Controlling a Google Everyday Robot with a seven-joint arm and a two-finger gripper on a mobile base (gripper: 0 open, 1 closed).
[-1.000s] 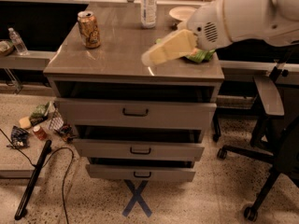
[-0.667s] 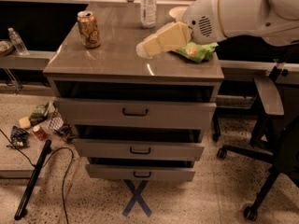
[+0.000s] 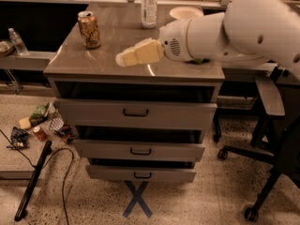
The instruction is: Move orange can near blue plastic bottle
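The orange can [image 3: 89, 29] stands unmoved at the left rear of the grey cabinet top [image 3: 115, 39], while the gripper [image 3: 139, 53] has slid leftward over the top toward it, open or closed I cannot tell; the blue plastic bottle [image 3: 148, 6] stays upright at the back edge. Litter [image 3: 42, 125] lies on the speckled floor at left, three drawers [image 3: 136, 114] hang partly open, and an office chair [image 3: 269, 97] stands at right.

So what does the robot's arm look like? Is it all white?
Mostly! The arm is smooth, white and chubby, made of rounded shells, with a little round patch of dots near the wrist. The gripper at its end is pale yellow and blocky, and it hangs over the grey cabinet top.
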